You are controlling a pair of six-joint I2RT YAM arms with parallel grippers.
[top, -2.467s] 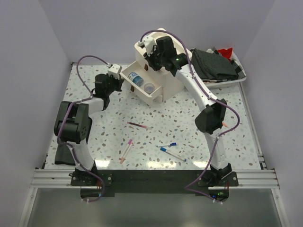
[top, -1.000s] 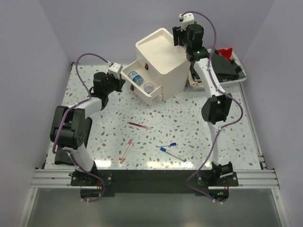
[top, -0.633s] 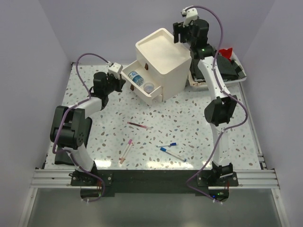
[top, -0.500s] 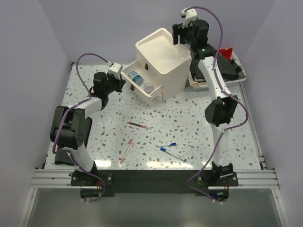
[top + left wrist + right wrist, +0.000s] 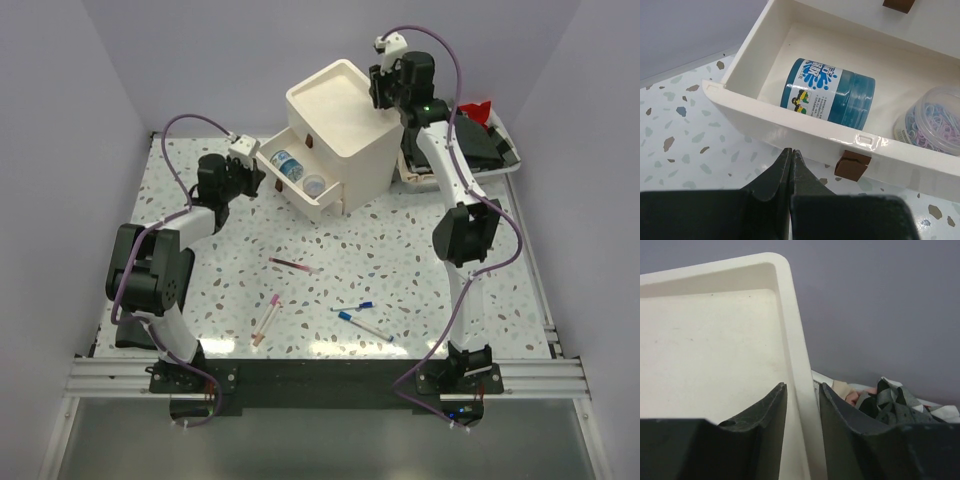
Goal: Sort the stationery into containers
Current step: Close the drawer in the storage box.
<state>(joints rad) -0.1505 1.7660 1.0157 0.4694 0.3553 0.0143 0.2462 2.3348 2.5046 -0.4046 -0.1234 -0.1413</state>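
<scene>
Right wrist: hand [image 5: 802, 386] astride cabinet rim [image 5: 790, 315]

the cream cabinet [image 5: 335, 105] looks like glossy plastic, the speckled table [image 5: 400, 260] smooth.

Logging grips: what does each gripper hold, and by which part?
Left gripper: shut, empty. Right gripper straddles the cabinet rim; firm hold cannot be told.
</scene>
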